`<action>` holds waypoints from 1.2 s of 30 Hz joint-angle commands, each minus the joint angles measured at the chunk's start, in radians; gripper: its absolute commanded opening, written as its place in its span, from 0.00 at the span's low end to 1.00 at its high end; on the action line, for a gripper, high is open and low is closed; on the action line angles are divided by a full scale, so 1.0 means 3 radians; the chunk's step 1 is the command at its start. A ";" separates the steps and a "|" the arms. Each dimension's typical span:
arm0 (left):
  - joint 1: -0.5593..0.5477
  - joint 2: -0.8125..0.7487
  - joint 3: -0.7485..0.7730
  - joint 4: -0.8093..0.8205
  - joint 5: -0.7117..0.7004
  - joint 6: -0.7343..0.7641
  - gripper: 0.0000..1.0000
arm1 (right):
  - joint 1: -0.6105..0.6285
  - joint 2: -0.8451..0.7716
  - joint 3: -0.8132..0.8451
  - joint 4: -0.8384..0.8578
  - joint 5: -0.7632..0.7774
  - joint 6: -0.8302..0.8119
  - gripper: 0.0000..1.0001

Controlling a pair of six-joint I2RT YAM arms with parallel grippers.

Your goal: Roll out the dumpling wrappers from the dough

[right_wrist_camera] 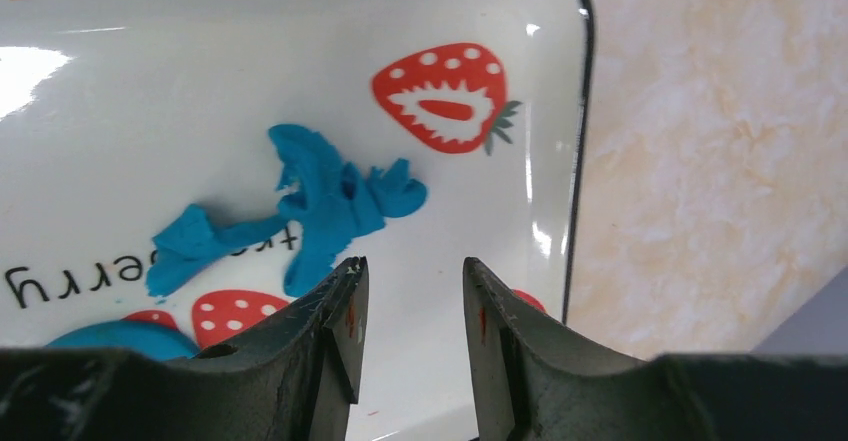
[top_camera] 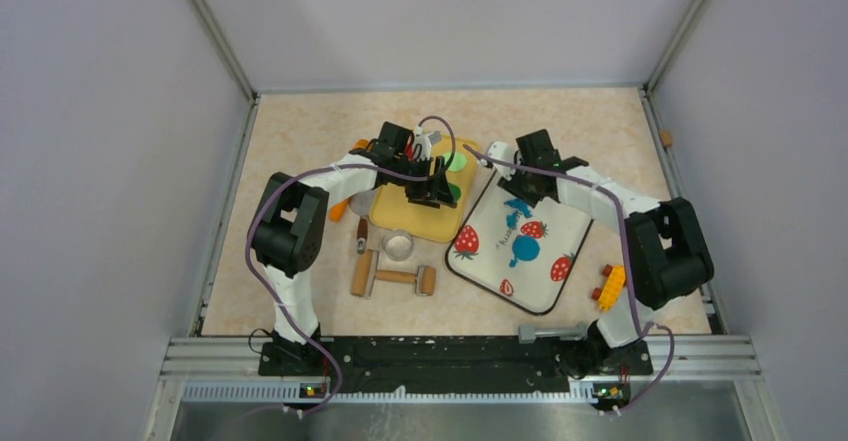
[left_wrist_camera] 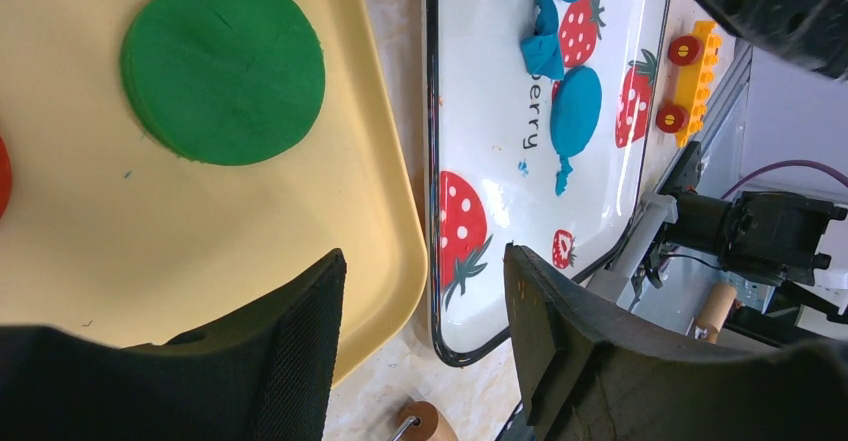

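The blue dough scraps [top_camera: 517, 208] lie ragged at the far end of the white strawberry tray [top_camera: 560, 231]. A round blue dumpling wrapper [top_camera: 524, 251] lies flat at the tray's middle. My right gripper [top_camera: 525, 186] is open and empty just above the scraps [right_wrist_camera: 320, 206]. The wrapper's edge [right_wrist_camera: 120, 336] shows at the lower left of the right wrist view, beside my right gripper [right_wrist_camera: 412, 286]. My left gripper [top_camera: 435, 183] is open and empty over the yellow tray [top_camera: 400, 211]. The left wrist view shows my left gripper [left_wrist_camera: 425, 301], the wrapper [left_wrist_camera: 575, 109] and the scraps [left_wrist_camera: 540, 21].
A green disc [left_wrist_camera: 225, 71] and a red disc's edge [left_wrist_camera: 3, 176] lie on the yellow tray [left_wrist_camera: 150, 241]. A wooden rolling pin [top_camera: 393, 278] and a metal ring cutter [top_camera: 398, 245] sit in front of it. A yellow toy [top_camera: 610, 286] lies right of the strawberry tray.
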 commanded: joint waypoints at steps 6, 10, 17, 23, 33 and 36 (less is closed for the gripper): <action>-0.0004 -0.0134 -0.0033 0.0086 -0.0039 0.0058 0.63 | -0.0225 -0.0791 -0.0027 -0.0812 -0.1738 -0.0599 0.56; -0.0050 -0.0126 -0.0030 0.0072 -0.0095 0.0058 0.62 | 0.0074 -0.0999 -0.0311 -0.1165 -0.1959 -0.1062 0.56; -0.0233 -0.0063 0.0045 0.0002 -0.0261 0.0111 0.59 | 0.0301 -0.0948 -0.0645 -0.1043 -0.1849 -0.1316 0.50; -0.0293 0.0137 0.0248 0.0028 -0.0196 0.0111 0.52 | 0.0322 -0.0788 -0.0698 -0.1091 -0.1868 -0.1548 0.54; -0.0434 0.0500 0.0721 -0.0056 -0.0284 0.0274 0.53 | 0.0346 -0.0709 -0.0884 -0.0839 -0.1742 -0.1874 0.56; -0.0458 0.0600 0.0874 -0.0111 -0.0323 0.0349 0.53 | 0.0350 -0.0626 -0.0871 -0.0829 -0.1728 -0.1920 0.57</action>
